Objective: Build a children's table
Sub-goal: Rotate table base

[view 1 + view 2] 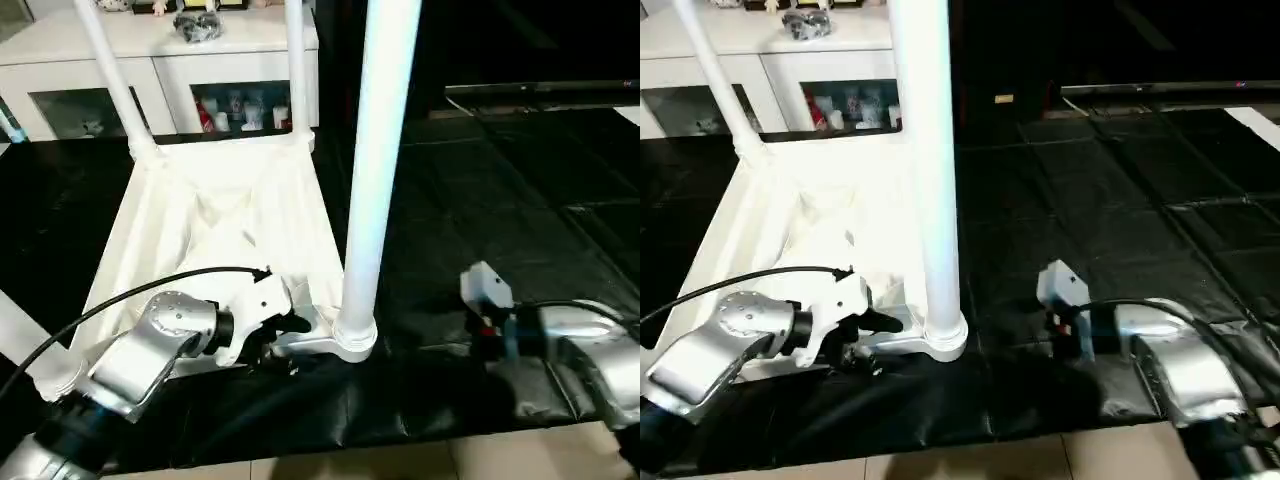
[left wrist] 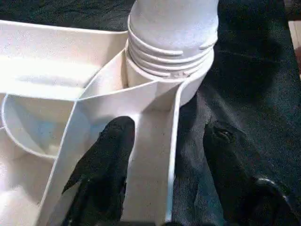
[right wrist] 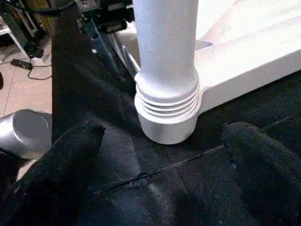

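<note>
**benchrat:** So the children's table point(image 1: 215, 225) is lying upside down on the black floor mat point(image 1: 480, 200), ribbed underside up, over at the mat's near-left part. Legs stand in the far sockets, and the near right leg point(image 1: 375, 170) stands in its corner socket point(image 1: 350, 340) with thread rings showing above the collar. Looks to me like it isn't screwed all the way home.

**g1_watcher:** Yeah, that's the risk. The left pincer point(image 2: 162, 165) straddles the top's edge rib beside that socket, one finger point(image 2: 106, 165) inside the rib and the other out on the mat. It's partly spread, and I can't tell if it's really pinching the rib. If it lets the top slide, the leg could tilt or cross-thread.

**benchrat:** And the right pincer point(image 3: 162, 155)?

**g1_watcher:** Spread wide, holding nothing, low on the mat just short of the leg's base. If it comes in crooked it could knock the tall leg sideways, since the black mat there is wrinkled.
</note>
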